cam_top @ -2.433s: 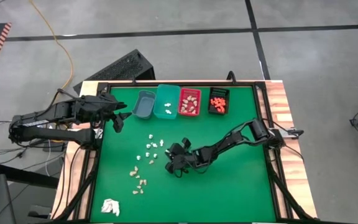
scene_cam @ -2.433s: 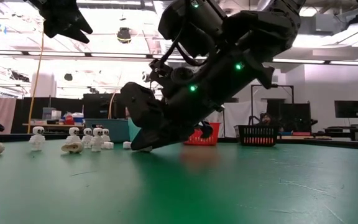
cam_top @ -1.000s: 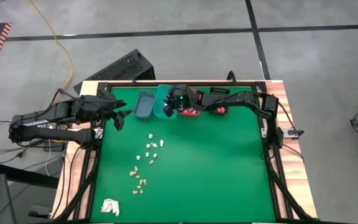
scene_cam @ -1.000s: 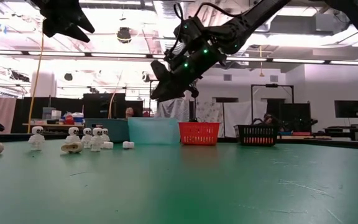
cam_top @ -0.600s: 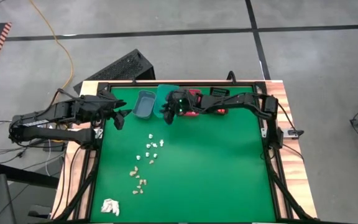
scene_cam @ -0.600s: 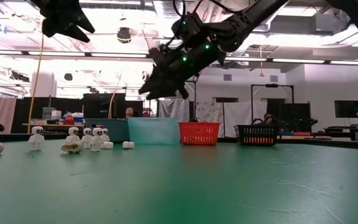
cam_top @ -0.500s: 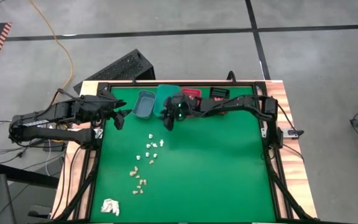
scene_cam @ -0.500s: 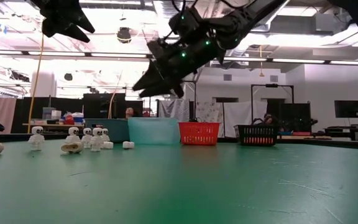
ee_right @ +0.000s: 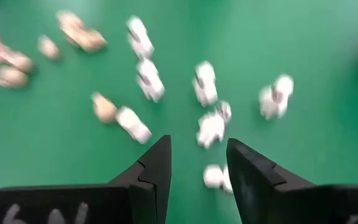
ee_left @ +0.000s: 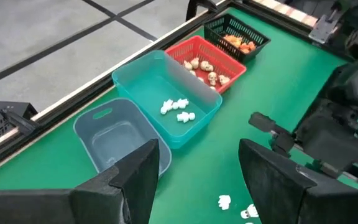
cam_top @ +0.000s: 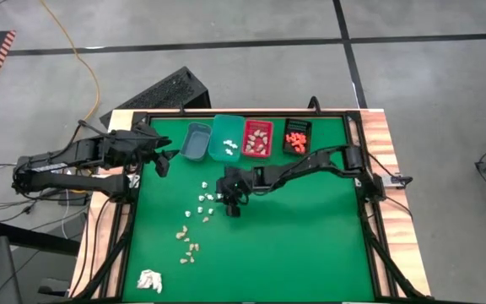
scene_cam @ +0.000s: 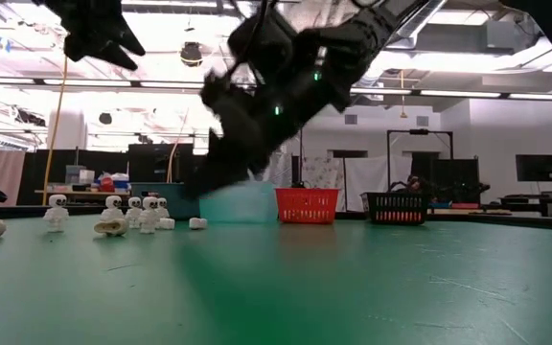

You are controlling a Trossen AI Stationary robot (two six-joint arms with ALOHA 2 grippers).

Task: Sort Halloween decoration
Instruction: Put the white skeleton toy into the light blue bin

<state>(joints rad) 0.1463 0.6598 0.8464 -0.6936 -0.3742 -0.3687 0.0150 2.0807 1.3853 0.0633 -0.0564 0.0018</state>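
The Halloween decoration lies loose on the green table: small white figures (cam_top: 207, 200) (ee_right: 210, 127) in one cluster, with tan pieces (cam_top: 188, 245) (ee_right: 104, 107) nearer the front. More pieces sit in the teal bin (cam_top: 227, 138), the red bin (cam_top: 257, 138) and the black bin (cam_top: 296, 136). My right gripper (cam_top: 229, 205) (ee_right: 197, 165) hovers open just right of the white cluster, slanting down, nothing between its fingers. My left gripper (cam_top: 160, 160) (ee_left: 201, 180) waits open, high over the table's far left.
A grey bin (cam_top: 196, 141) (ee_left: 114, 134) stands left of the teal one along the far edge. A white papery wad (cam_top: 149, 280) lies at the near left corner. The table's right half is bare green in front of the bins.
My right gripper has swung from above the teal and red bins toward the table's near edge and down, rolling its wrist as it went. It now hangs beside the white cluster. The pieces on the table have kept their places.
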